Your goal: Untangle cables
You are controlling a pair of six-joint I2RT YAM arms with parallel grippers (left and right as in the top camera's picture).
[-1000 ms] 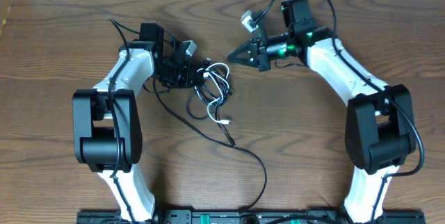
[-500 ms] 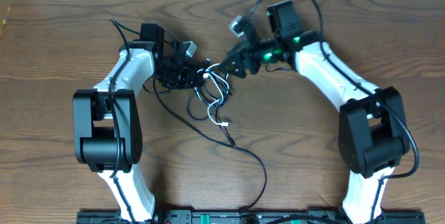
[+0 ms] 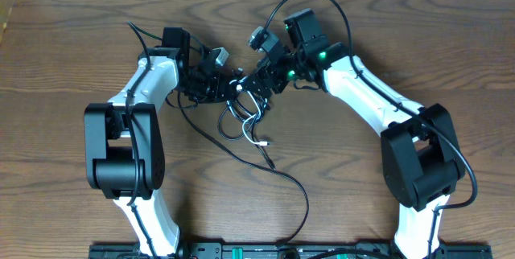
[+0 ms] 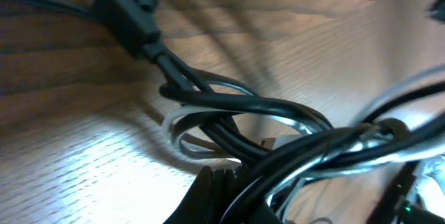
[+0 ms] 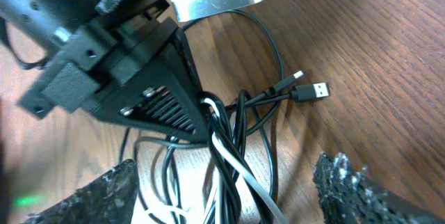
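Two claws meet over one knot. Our left claw [image 5: 203, 116] is pressed together on the cables [image 4: 264, 104], pinching black and white strands alike right at its tips. We judge that it grips there to anchor the tangle, so that the other arm has something fixed to pull against.

Our right claw [image 5: 226, 172] is spread wide. Its two fingers stand on either side of the bundle, which runs straight out from the left claw's pinch and down through the gap between them. As far as we can tell neither finger touches a strand. We read the wide stance as a way to straddle the knot and choose one cord before closing.

Within that gap the white cord [image 5: 243, 182] lies pressed against the black ones, crossing over them just below the left claw's tips. A little further out, to one side of the pinch, loops of black cord fan onto the table [image 3: 451, 34], and two plug ends [image 5: 314, 90] lie free beside the outermost loop, touching nothing but the wood. These loose ends look to us the easiest parts to draw clear.

Farthest from both claws, a long black cord [image 3: 299, 188] trails away from the left arm's wrist in a slack curve toward the arm bases. Most of the tangle sits bunched directly under and between the claws, so we think the untangling is at an early stage.
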